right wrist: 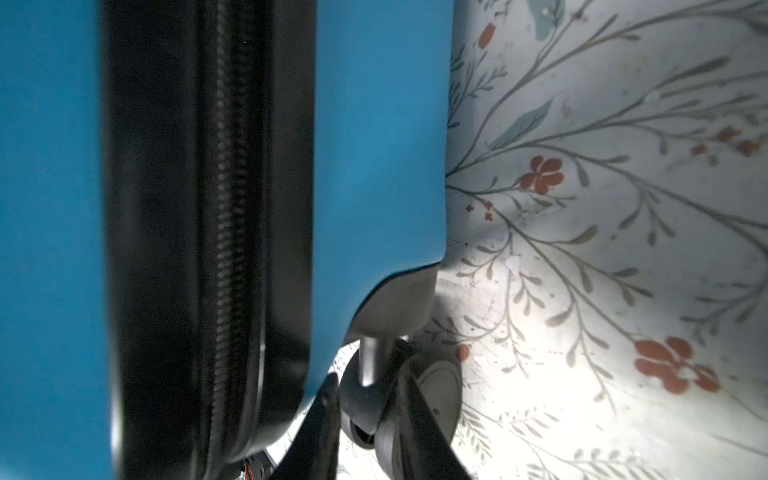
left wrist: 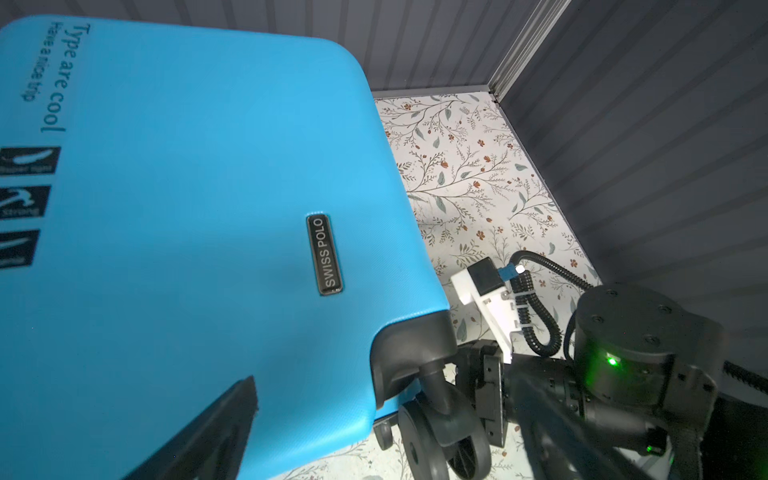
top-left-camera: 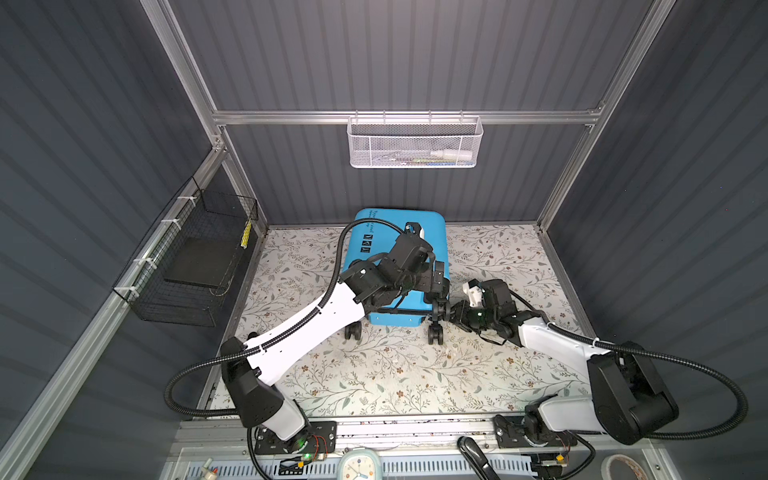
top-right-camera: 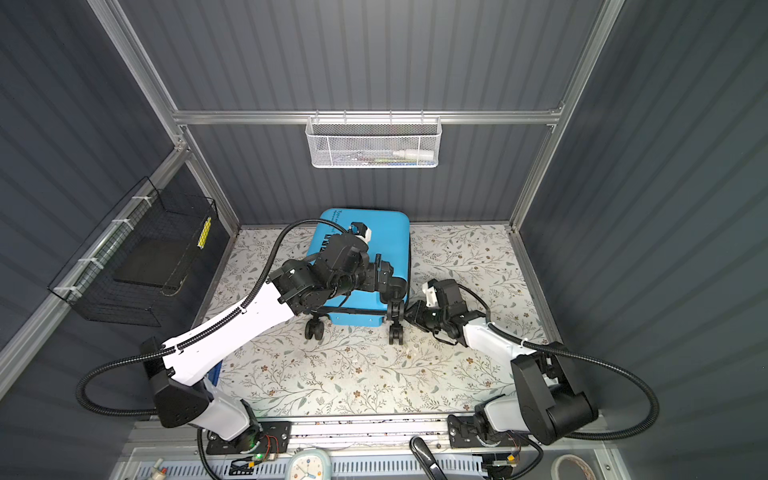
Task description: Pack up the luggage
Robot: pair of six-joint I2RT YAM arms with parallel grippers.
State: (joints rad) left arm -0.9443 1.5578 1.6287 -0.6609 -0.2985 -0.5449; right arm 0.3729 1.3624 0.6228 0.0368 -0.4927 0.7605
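Bright blue luggage (top-left-camera: 432, 237), black wheels (top-left-camera: 435, 332); pale worktop (top-left-camera: 395, 374) patterned with grey twigs, rust flowers; white mesh basket (top-left-camera: 415, 143).

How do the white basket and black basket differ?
The white basket is fine mesh on the back rail; the black basket is open wire on the left rail. The white basket holds a bottle; the black basket a flat dark slab. Both hang from rails.

A robotics lab test cell: grey ribbed wall panels (top-left-camera: 395, 54), aluminium framing (top-left-camera: 291, 117), floral-papered counter (top-left-camera: 395, 374), two robot arms (top-left-camera: 307, 324) on a rail (top-left-camera: 415, 428).
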